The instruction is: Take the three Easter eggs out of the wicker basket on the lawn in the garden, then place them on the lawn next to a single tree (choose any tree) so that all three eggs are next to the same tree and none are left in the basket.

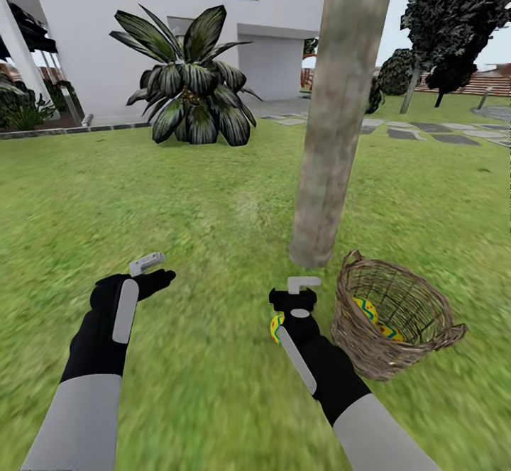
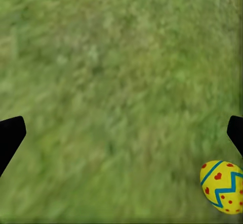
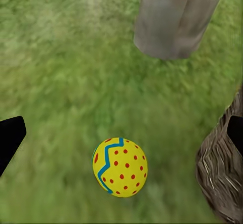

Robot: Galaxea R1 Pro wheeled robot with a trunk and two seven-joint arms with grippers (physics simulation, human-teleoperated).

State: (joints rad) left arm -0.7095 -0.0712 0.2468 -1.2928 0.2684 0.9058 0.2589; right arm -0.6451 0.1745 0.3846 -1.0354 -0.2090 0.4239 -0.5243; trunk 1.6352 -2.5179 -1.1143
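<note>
The pale tree trunk (image 1: 339, 123) rises from the lawn (image 1: 213, 194) just ahead. The brown wicker basket (image 1: 419, 347) sits tilted on the grass right of the trunk's base, with patterned yellow egg surface (image 1: 369, 311) showing inside. One Easter egg (image 3: 120, 167) lies on the grass between the trunk (image 3: 174, 19) and me, left of the basket (image 3: 223, 183). My right gripper (image 1: 297, 299) hovers open right over that egg (image 1: 276, 329), not touching it. My left gripper (image 1: 157, 276) is open and empty further left; the same egg (image 2: 223, 186) shows in its wrist view.
A low spiky palm-like plant (image 1: 191, 88) stands before the white house (image 1: 99, 24) at the back. Grey stepping stones (image 1: 426, 133) cross the grass at the far right, near dark trees (image 1: 454, 10) and a slat fence (image 1: 475, 82). Open grass spreads left of the trunk.
</note>
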